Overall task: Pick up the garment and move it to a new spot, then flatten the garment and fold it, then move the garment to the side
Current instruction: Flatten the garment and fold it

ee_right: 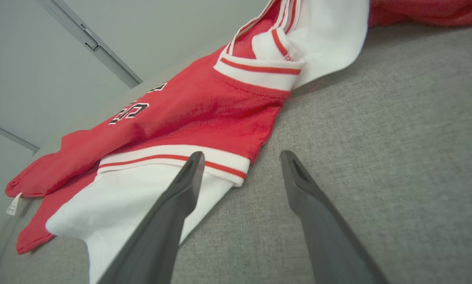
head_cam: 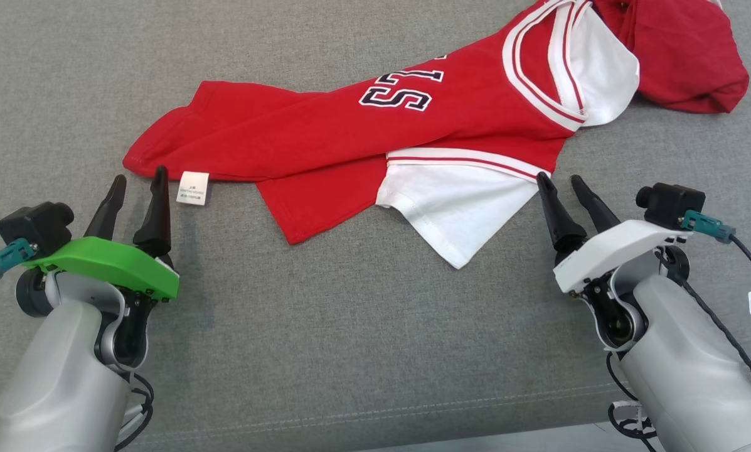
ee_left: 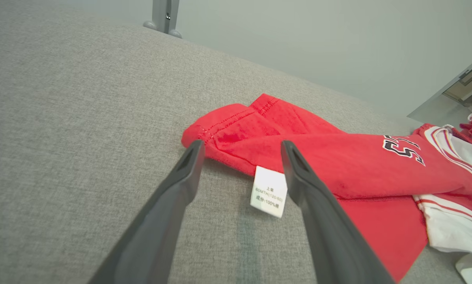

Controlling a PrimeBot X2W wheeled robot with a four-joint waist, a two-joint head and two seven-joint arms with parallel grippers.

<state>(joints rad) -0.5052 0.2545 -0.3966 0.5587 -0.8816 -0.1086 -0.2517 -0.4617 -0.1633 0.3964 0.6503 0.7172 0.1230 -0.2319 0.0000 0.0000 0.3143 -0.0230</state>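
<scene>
Both spread wide, gripping nothing: left gripper (head_cam: 140, 174) by hem label (head_cam: 193, 187) of red jersey (head_cam: 325, 132), right gripper (head_cam: 558, 177) beside white sleeve (head_cam: 457, 210)

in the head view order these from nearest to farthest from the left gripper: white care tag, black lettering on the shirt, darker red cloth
1. White care tag: just right of the left gripper, hanging off the red hem.
2. Black lettering: mid-shirt, farther up and to the right.
3. Darker red cloth: top right corner, beyond the striped collar.
</scene>
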